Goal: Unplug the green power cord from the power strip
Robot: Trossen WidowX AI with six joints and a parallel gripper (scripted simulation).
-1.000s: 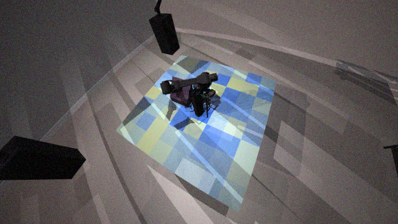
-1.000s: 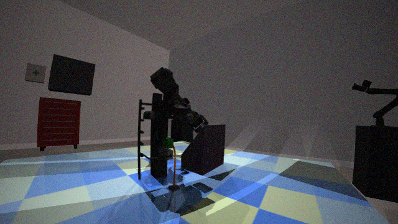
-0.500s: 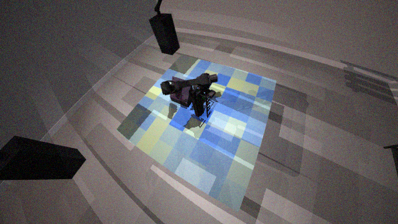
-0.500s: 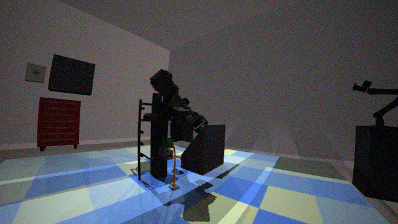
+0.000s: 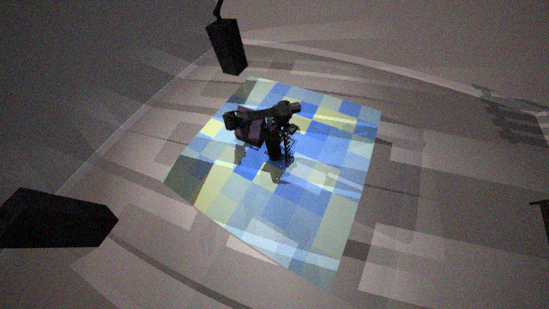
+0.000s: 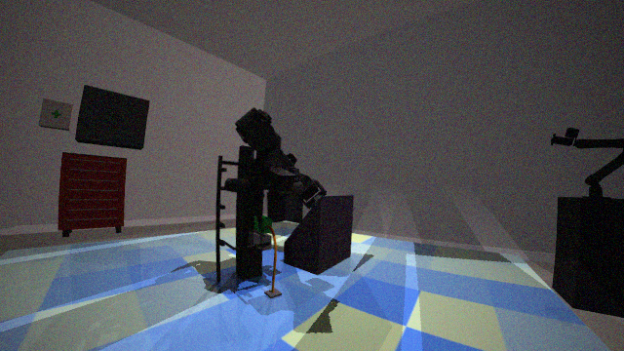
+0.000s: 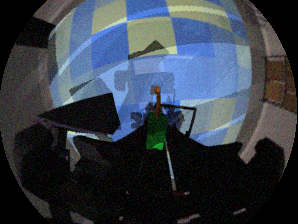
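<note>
My gripper (image 7: 156, 126) is shut on the green plug (image 7: 156, 134) in the wrist view. The plug (image 6: 263, 223) (image 5: 280, 135) also shows beside a tall black upright block (image 6: 249, 253) (image 5: 273, 148). The orange cord (image 6: 275, 253) (image 7: 158, 101) leaves the plug and bends down to a small base (image 6: 273, 293) on the floor. A small grey piece (image 6: 259, 239) is just below the plug. The power strip cannot be told apart from the dark parts, and whether the plug is seated in it is hidden. In the top and exterior views my fingers are lost in shadow.
A thin black rack (image 6: 218, 205) with short pegs stands close beside the upright block. A dark purple slant-sided box (image 6: 336, 234) (image 5: 256, 130) (image 7: 87, 116) stands on its other side. A checkered mat (image 5: 296, 232) lies under everything. Other dark pedestals stand farther off.
</note>
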